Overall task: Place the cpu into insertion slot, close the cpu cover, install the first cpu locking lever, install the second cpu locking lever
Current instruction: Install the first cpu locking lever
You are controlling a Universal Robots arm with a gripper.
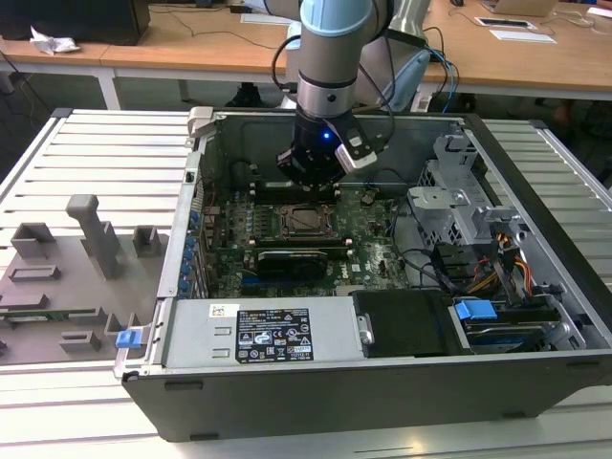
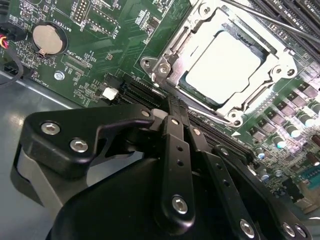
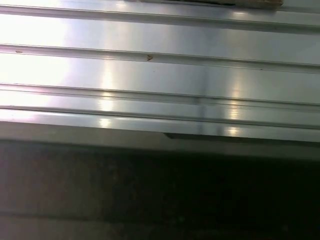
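Second wrist view shows my gripper (image 2: 172,107) pinched shut and empty beside the cpu (image 2: 225,65) seated under its cover (image 2: 172,60); exterior view shows case walls (image 1: 196,206) close around.

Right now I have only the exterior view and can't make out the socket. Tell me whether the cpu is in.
Observer: In the second wrist view, the cpu lies flat in the insertion slot, metal top up.
Operator: Report the cover.
Observer: The cpu cover is down, framing the chip through its cut-out.
Operator: Place the end effector for me.
Observer: The end effector points beside the cover's corner, not over the chip.
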